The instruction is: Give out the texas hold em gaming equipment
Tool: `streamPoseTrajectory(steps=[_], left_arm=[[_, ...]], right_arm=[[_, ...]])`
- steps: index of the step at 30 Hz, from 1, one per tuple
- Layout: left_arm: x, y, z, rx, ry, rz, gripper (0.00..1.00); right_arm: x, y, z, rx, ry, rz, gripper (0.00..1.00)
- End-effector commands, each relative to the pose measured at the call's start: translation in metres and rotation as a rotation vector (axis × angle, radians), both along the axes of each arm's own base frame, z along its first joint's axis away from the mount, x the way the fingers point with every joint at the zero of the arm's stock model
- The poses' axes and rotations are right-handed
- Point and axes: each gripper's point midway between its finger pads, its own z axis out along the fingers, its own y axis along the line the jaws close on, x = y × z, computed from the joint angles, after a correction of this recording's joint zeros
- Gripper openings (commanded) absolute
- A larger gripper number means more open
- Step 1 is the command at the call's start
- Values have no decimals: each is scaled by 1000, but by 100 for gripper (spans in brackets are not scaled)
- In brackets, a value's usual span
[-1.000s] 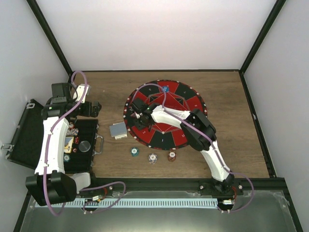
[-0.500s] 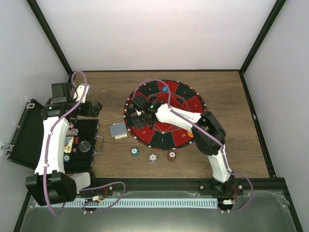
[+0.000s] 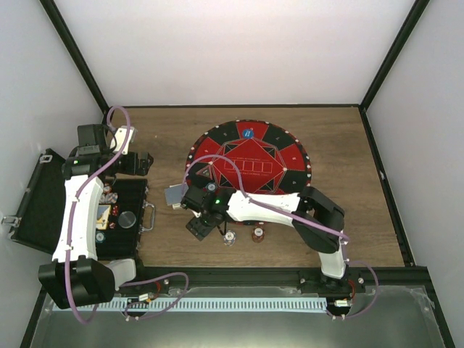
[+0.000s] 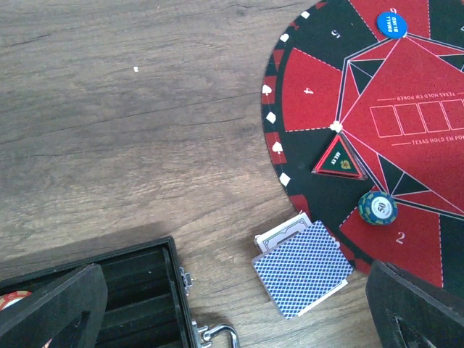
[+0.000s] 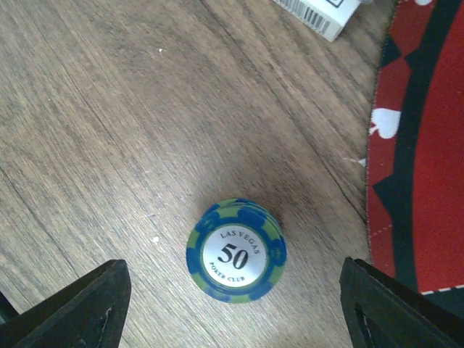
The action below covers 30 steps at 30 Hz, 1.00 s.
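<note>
- Tabletop of brown wood carries a round red-and-black felt mat. The overhead view shows two small striped poker chips on the wood near the mat's near edge.
- Right pincer hangs spread over a blue-and-green poker chip marked 50, which lies on the wood beside the mat. Its fingers flank the chip without touching it. Overhead, the arm hides this chip.
- The left wrist view shows a second green-and-blue chip marked 50 on the mat, near a red triangular marker.
- A round blue marker disc sits at the mat's far side.
- A deck of blue-backed playing cards lies at the mat's edge.
- Left pincer is spread and holds nothing, above an open black case that holds several chips and a round black disc.
</note>
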Motion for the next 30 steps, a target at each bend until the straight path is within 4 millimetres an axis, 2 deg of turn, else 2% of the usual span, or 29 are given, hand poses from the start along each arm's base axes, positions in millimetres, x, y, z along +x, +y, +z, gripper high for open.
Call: streamPoseTrajectory(steps=[1,5,11,16,30], left_arm=[[3,1,11,-4,-26,3,100],[3,2,11,2,-26,5,100],[4,3,10,5,-24,6,100],[5,3,9,5,-24,7,100],[3,2,4,2,-15,5,100]], right_arm=[[-10,14,-6,13,6,21,81],[-9,16,-16,-14,0,25,78],[-5,15,-26,-43,-20,26,64],[-3,15,-26,-42,-27,23,54],[1,19,-20,-37,-47,24,45]])
